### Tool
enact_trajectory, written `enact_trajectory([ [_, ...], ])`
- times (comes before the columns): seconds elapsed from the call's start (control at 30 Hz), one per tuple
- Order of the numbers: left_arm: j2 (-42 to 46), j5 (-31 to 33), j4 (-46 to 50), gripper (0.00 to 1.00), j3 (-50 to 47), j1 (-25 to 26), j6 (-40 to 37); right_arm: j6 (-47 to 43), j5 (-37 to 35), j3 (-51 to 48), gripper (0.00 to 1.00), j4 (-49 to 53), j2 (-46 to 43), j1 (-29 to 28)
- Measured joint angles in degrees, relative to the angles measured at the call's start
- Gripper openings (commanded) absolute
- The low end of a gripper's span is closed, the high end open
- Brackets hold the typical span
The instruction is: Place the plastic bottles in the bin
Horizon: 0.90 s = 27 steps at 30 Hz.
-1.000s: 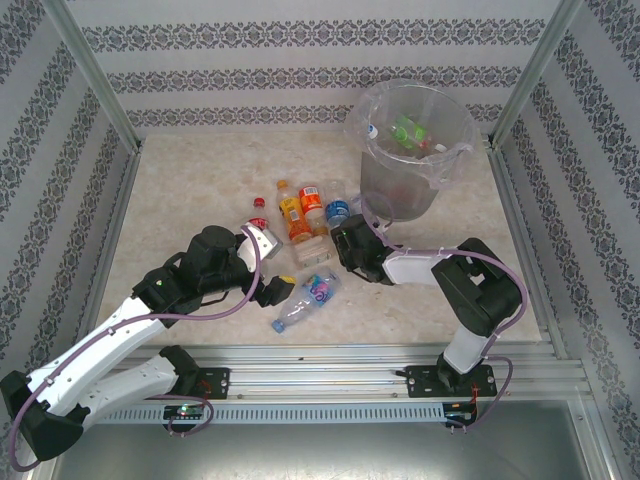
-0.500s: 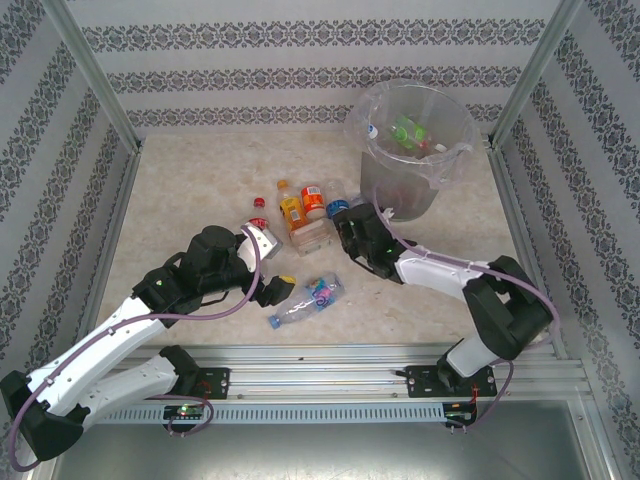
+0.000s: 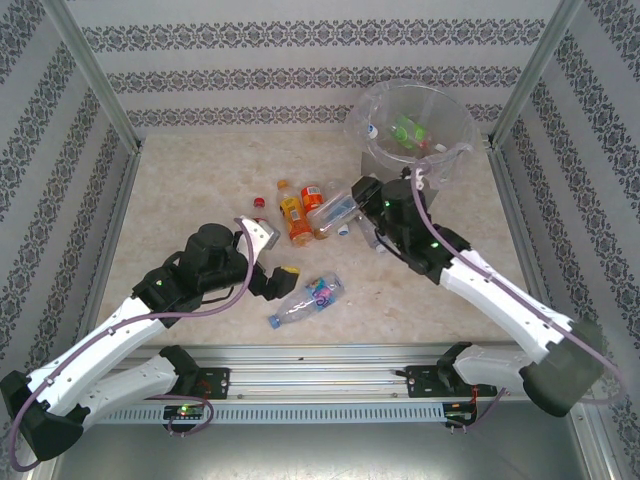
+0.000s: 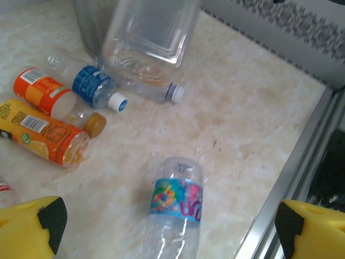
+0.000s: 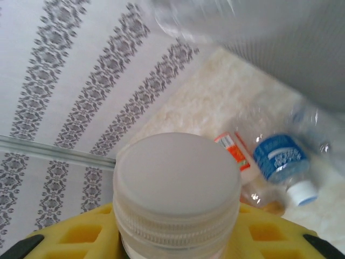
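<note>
Right tool lifted clear bottle toward bin.

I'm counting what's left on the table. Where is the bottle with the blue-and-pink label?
The blue-and-pink-labelled bottle lies on its side, alone, in the top view: near the front rail, just right of the left pincer.

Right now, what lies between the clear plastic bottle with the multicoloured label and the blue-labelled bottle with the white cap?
Nothing; in the left wrist view, bare tabletop separates the multicoloured-label bottle from the blue-labelled bottle.
</note>
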<state>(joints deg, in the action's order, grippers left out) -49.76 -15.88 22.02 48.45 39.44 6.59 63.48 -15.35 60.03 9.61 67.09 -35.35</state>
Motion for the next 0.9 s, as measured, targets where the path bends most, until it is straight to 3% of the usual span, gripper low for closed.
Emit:
enact_trajectory([
  [0.17, -0.07, -0.59, -4.92, 1.00, 0.09, 0.00, 5.99, -11.45, -1.99, 9.05, 0.42, 7.54, -2.43, 4.61],
  [0.4, -1.95, -1.66, -8.46, 1.00, 1.42, 0.00, 11.26, -22.60, 0.20, 20.59, 0.42, 14.03, -1.70, 16.39],
  [0.67, -4.50, -1.79, -11.08, 1.00, 1.92, 0.00, 15.06, -30.34, 9.86, 37.22, 0.42, 18.71, 9.77, 29.22],
  [0.9, -6.36, -0.50, -11.54, 1.00, 2.51, 1.01, 17.16, -35.39, 15.82, 47.60, 0.41, 22.71, 23.06, 32.63],
])
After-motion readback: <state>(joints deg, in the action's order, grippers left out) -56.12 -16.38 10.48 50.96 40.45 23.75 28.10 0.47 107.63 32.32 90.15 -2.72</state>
